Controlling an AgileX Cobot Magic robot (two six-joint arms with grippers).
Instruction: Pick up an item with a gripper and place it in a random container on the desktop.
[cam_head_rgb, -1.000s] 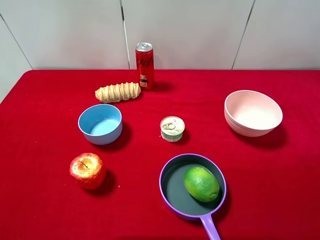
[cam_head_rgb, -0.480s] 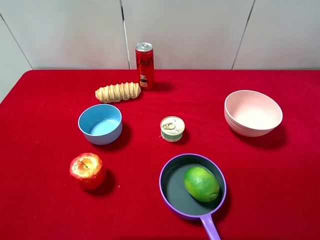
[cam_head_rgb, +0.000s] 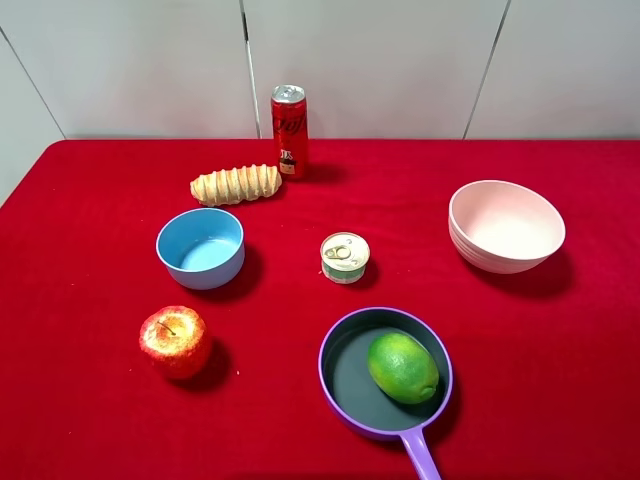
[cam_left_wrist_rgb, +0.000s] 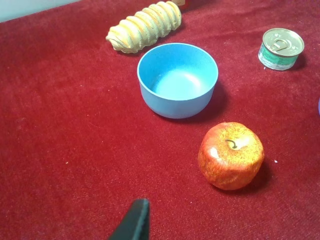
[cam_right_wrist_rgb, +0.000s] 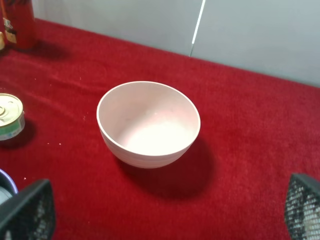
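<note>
The green lime (cam_head_rgb: 402, 367) lies inside the purple-rimmed pan (cam_head_rgb: 336, 381) at the front middle of the red desktop (cam_head_rgb: 560, 360), toward the pan's right side. Neither gripper shows in the exterior high view. In the left wrist view only one black fingertip (cam_left_wrist_rgb: 135, 219) shows, over the cloth short of the apple (cam_left_wrist_rgb: 230, 155); the other is out of view. My right gripper (cam_right_wrist_rgb: 165, 202) is open and empty, its two mesh-padded fingers far apart, short of the pale pink bowl (cam_right_wrist_rgb: 148, 123). A sliver of the pan's rim (cam_right_wrist_rgb: 6, 181) shows there.
A blue bowl (cam_head_rgb: 201, 247), a red-yellow apple (cam_head_rgb: 176, 342), a small tin can (cam_head_rgb: 345, 257), a bread roll (cam_head_rgb: 236, 184) and a red soda can (cam_head_rgb: 289, 130) stand on the cloth. The pink bowl (cam_head_rgb: 505, 226) sits at the right. A white wall lies behind.
</note>
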